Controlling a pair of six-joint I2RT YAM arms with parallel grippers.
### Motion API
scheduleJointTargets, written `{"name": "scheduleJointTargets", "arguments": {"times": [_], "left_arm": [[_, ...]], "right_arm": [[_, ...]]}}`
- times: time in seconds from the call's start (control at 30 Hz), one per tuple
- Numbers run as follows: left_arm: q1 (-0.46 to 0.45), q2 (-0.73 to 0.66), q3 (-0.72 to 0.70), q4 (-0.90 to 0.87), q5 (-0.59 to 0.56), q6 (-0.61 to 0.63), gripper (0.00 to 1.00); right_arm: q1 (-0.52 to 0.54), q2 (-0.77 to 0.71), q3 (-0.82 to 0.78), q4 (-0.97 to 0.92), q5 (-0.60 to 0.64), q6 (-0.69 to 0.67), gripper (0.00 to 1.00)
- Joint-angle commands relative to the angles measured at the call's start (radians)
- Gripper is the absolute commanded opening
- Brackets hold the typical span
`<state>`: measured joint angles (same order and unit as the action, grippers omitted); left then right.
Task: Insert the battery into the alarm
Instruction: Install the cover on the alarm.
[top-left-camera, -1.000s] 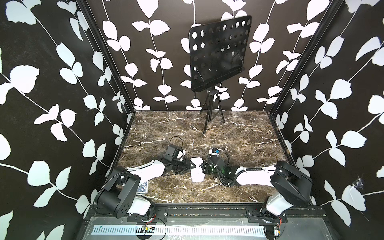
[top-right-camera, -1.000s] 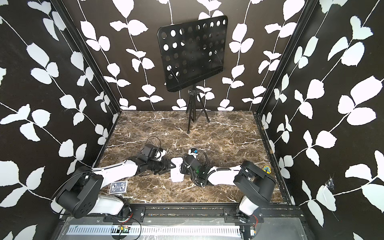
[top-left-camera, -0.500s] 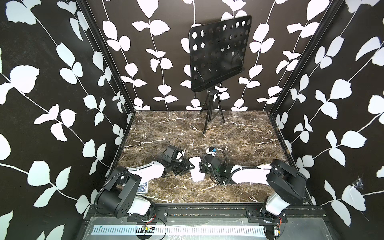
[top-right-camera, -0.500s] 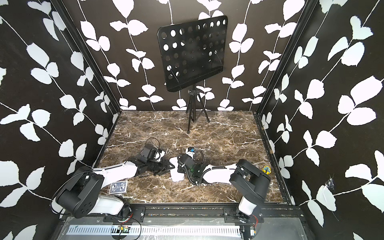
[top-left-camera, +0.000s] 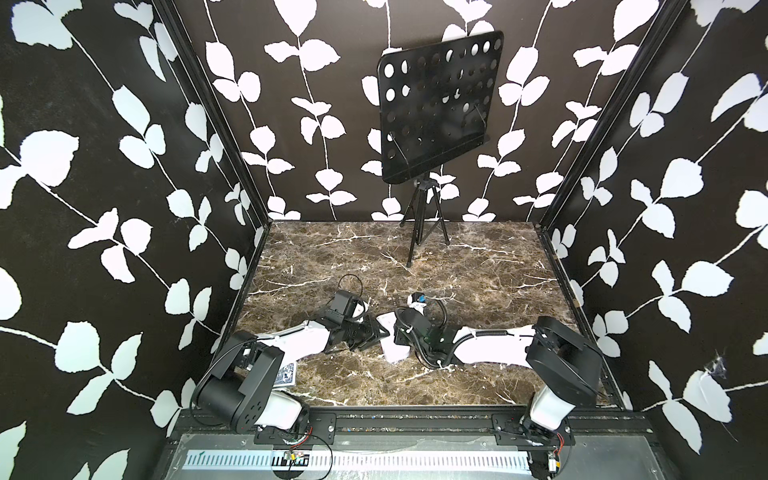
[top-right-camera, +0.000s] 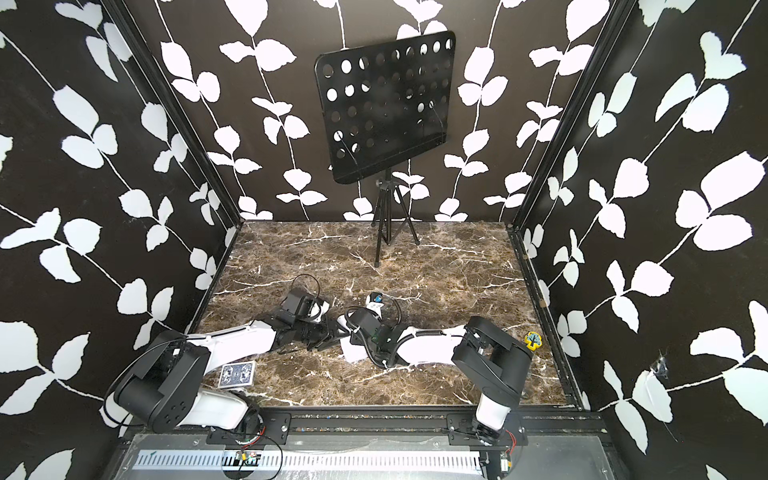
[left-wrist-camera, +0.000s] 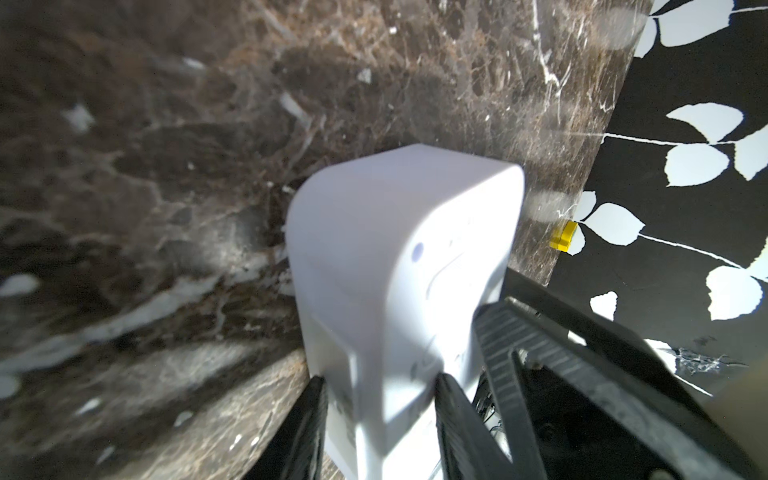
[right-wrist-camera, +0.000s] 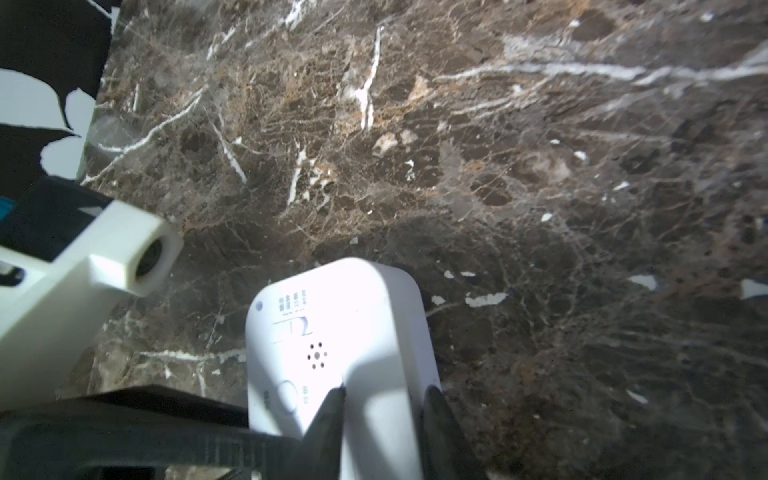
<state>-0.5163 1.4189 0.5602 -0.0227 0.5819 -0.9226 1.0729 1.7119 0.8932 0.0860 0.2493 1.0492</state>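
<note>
The fingers of your left gripper are clamped on the alarm, one on each side of its white body. Your right gripper has its fingers partly spread, one over the alarm's back and one at its edge; you cannot tell whether they press it. In both top views the alarm is between the two grippers, near the front middle of the marble table

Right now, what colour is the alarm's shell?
Plain white. The alarm shows best in the right wrist view.
</note>
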Motion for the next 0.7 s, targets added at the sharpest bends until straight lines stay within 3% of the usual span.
{"name": "scheduleJointTargets", "arguments": {"times": [0.0, 0.07, 0.23, 0.27, 0.3, 0.43, 0.67], "left_arm": [[-0.015, -0.034, 0.039, -0.003, -0.027, 0.028, 0.44], [-0.013, -0.061, 0.032, -0.049, -0.061, 0.032, 0.45], [0.007, -0.135, 0.029, -0.158, -0.137, 0.047, 0.52], [0.013, -0.155, 0.025, -0.168, -0.149, 0.043, 0.53], [0.020, -0.173, 0.025, -0.177, -0.157, 0.042, 0.54], [0.049, -0.261, 0.023, -0.241, -0.206, 0.044, 0.60], [0.086, -0.388, -0.004, -0.313, -0.242, 0.033, 0.77]], "right_arm": [[0.037, -0.012, -0.002, -0.161, -0.064, 0.027, 0.40], [0.022, -0.050, -0.010, -0.221, -0.021, 0.050, 0.46], [0.014, -0.120, 0.014, -0.330, 0.027, 0.067, 0.78], [0.015, -0.142, 0.033, -0.362, 0.023, 0.064, 0.93], [0.019, -0.147, 0.050, -0.386, 0.023, 0.059, 0.98], [0.059, -0.122, 0.156, -0.535, 0.043, 0.061, 0.99], [0.104, 0.050, 0.332, -0.742, 0.041, 0.083, 0.99]]}}
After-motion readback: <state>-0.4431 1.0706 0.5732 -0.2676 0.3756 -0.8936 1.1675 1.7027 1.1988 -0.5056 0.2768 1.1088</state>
